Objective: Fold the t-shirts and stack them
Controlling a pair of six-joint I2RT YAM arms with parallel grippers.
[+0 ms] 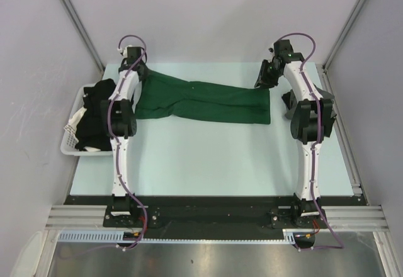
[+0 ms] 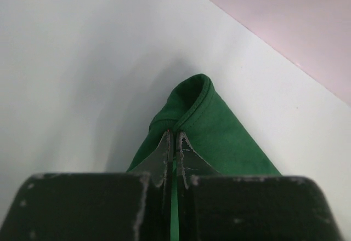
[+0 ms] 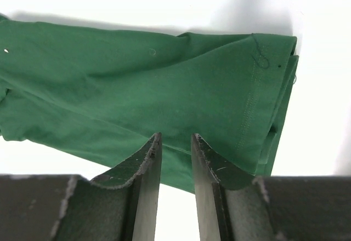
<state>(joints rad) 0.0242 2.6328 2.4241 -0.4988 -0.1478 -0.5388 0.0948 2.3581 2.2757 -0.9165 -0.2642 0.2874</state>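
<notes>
A dark green t-shirt [image 1: 208, 101] lies folded into a long band across the far part of the table. My left gripper [image 1: 138, 75] is at its far left end, shut on a bunched fold of the green t-shirt [image 2: 219, 137]; in the left wrist view the gripper [image 2: 175, 134] has green cloth pinched between its jaws. My right gripper [image 1: 264, 75] is by the shirt's far right end, open and empty. In the right wrist view it [image 3: 175, 137] hovers over the green t-shirt [image 3: 137, 87] near the hemmed edge. Black t-shirts [image 1: 94, 116] lie heaped in the basket.
A white slatted basket [image 1: 68, 140] stands at the table's left edge beside the left arm. Grey walls and metal posts close in the back and sides. A metal rail [image 1: 349, 163] runs along the table's right edge.
</notes>
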